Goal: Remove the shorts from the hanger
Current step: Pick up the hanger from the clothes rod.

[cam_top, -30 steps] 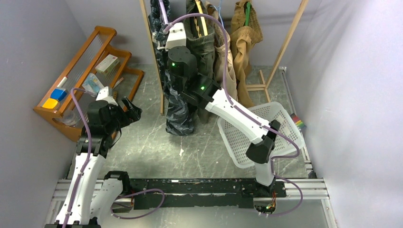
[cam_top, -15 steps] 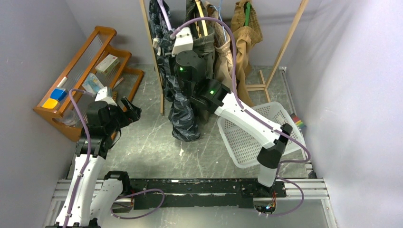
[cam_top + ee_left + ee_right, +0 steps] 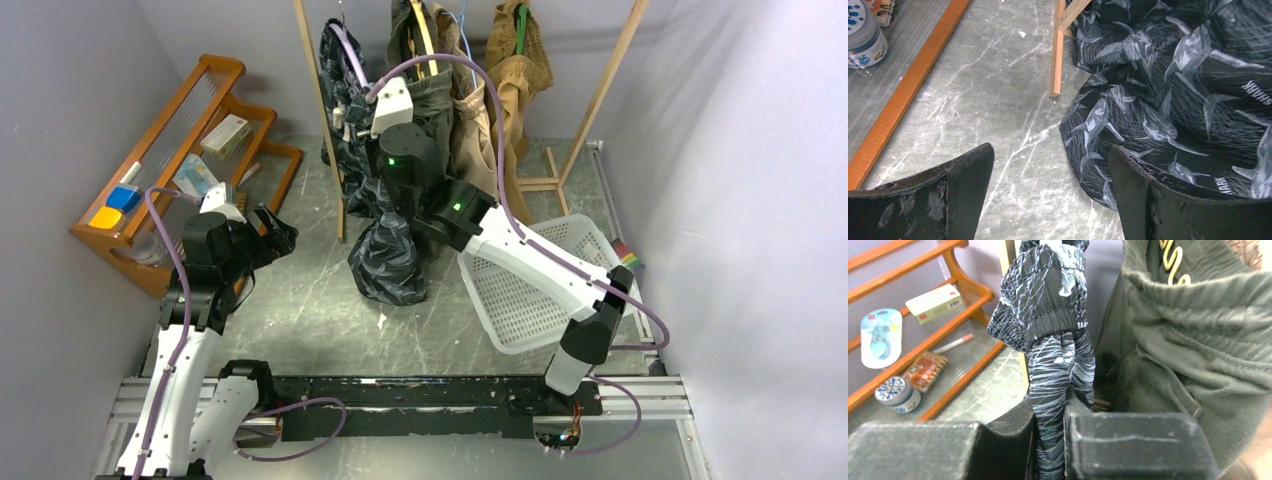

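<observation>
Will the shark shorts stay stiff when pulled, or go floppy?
Probably floppy: the shorts squeeze thin in the right pincer and heap in soft folds on the table. Likely light, since a small pinch holds them.

Navy shorts (image 3: 385,255) bear a pale shark print; rightward the olive green shorts (image 3: 440,95), beige shorts (image 3: 470,150) and tan-brown shorts (image 3: 520,70) are plain, the table (image 3: 300,290) grey with white veins.
</observation>
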Action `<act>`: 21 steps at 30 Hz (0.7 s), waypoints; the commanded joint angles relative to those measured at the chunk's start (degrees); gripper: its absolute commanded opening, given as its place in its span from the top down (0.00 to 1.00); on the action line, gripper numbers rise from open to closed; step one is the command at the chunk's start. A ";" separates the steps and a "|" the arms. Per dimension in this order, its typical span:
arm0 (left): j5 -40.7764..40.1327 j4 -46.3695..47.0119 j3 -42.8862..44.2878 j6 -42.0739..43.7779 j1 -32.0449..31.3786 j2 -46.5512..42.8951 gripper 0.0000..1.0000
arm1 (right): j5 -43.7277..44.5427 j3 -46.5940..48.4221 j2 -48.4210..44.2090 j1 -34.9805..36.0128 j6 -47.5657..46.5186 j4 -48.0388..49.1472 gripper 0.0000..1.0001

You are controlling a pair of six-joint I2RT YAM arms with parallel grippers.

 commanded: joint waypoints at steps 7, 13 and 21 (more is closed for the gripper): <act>-0.02 -0.93 2.24 0.20 -0.07 -0.50 0.11 | -4.56 -9.43 -9.20 0.02 4.34 5.33 1.00; -0.05 -0.01 2.65 0.00 -0.07 -0.90 0.11 | -8.85 -15.91 -14.08 0.08 7.78 2.83 1.00; -1.17 3.14 1.69 -3.30 -0.07 -3.06 0.10 | -13.40 -30.03 -23.62 0.02 11.15 1.79 1.00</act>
